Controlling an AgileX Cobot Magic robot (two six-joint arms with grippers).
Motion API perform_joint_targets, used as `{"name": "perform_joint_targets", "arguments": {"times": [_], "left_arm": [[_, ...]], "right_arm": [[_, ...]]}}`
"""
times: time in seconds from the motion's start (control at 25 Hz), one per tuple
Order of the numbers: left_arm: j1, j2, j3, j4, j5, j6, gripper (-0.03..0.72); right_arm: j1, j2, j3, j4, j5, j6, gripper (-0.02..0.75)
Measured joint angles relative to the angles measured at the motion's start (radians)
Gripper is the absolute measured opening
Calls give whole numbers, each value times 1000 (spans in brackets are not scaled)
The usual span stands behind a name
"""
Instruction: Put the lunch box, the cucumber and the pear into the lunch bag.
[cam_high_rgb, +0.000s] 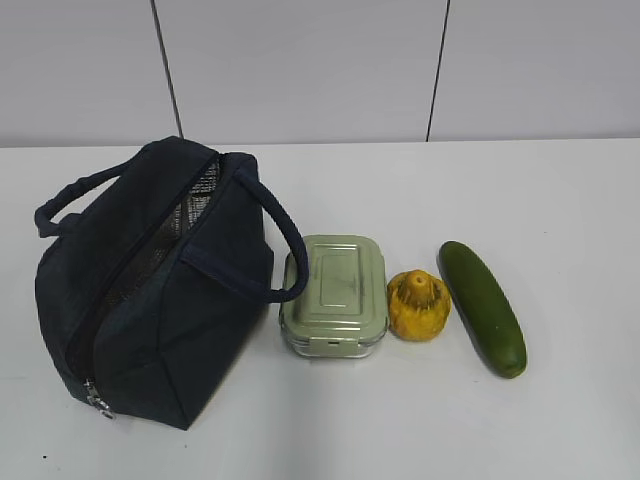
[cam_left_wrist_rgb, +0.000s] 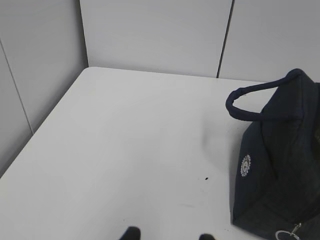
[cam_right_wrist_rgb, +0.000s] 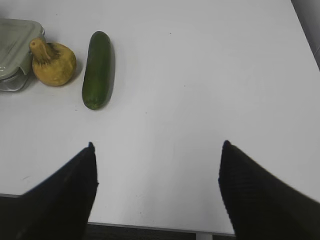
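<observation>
I start with the white table (cam_high_rgb: 560, 200), which fills my exterior view. The largest thing on it is the lunch bag (cam_high_rgb: 150, 300), at about nine o'clock from the table's middle: dark navy, standing with its top zipper undone, so I see a strip of silvery lining through the gap. One padded handle arches toward the lunch box, the other toward the far left. A metal zipper pull hangs at the bag's near corner. In my left wrist view a small round white badge sits on the bag's end panel; it carries some mark, but I cannot read it.

The cucumber (cam_high_rgb: 483, 307) lies at about three o'clock, dark green, angled from far left to near right, on the table just beside the pear. The lunch box (cam_high_rgb: 334, 295) sits near the middle, its pale green lid shut over the clear base, right against the bag's handle. The pear (cam_high_rgb: 419, 305), lumpy and yellow-orange with a brownish stem end, rests between box and cucumber, close to both.

My right gripper (cam_right_wrist_rgb: 157, 150) hangs over bare table with its fingers spread wide, holding nothing. Of my left gripper (cam_left_wrist_rgb: 166, 234) I see only two dark fingertips at six o'clock, a gap between them, nothing in it.
</observation>
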Motion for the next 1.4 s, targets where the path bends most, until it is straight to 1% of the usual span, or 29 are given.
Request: {"name": "perform_joint_targets", "arguments": {"times": [0.36, 0.6, 0.76, 0.96, 1.16, 1.28, 1.4], "left_arm": [[0, 0, 0, 0, 0, 0, 228], [0, 0, 0, 0, 0, 0, 228], [0, 0, 0, 0, 0, 0, 228], [0, 0, 0, -5, 0, 0, 228], [0, 0, 0, -41, 0, 0, 228], [-7, 0, 0, -95, 1, 0, 228], [-17, 27, 0, -136, 2, 6, 241]], "right_arm": [[0, 0, 0, 3, 0, 0, 584], [0, 6, -2, 68, -16, 0, 584], [0, 74, -10, 79, -32, 0, 584], [0, 270, -38, 111, -163, 0, 584], [0, 555, -66, 121, -331, 0, 584], [0, 721, -119, 122, -382, 0, 584], [0, 964, -209, 123, -397, -21, 584]]}}
